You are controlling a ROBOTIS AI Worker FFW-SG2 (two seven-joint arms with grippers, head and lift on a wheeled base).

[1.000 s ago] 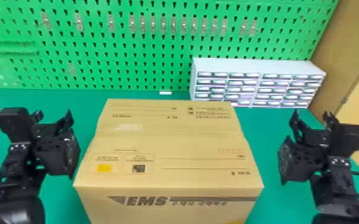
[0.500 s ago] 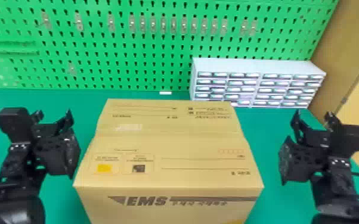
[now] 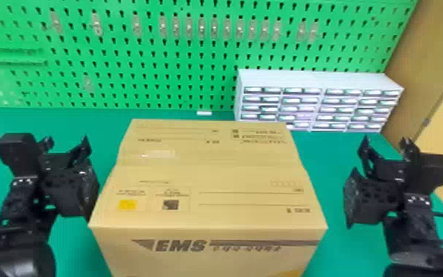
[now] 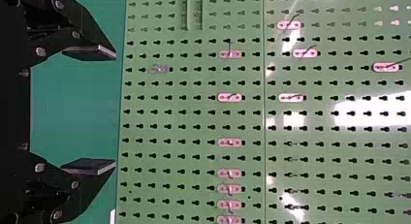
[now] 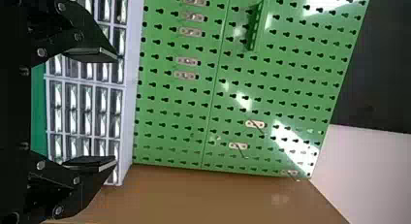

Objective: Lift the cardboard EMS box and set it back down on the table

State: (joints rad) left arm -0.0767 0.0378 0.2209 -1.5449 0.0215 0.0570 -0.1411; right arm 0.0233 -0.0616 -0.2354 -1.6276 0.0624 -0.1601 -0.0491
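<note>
Green bench [image 3: 323,154], box [image 3: 209,176] resting on it between left gripper [image 4: 115,110] and right gripper [image 5: 116,110], both spread, empty; pre-lift stage, seemingly, next calling for an even squeeze inward.

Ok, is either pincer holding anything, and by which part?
Nothing is held: the left pincer and the right pincer are both open, with the EMS box between the two.

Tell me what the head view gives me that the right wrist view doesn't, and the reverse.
Head view: the EMS box on the table, the left gripper to its left.
Right wrist view: a green bracket and a dark surface.
Both: the right gripper, pegboard, drawer unit and brown side panel.
</note>
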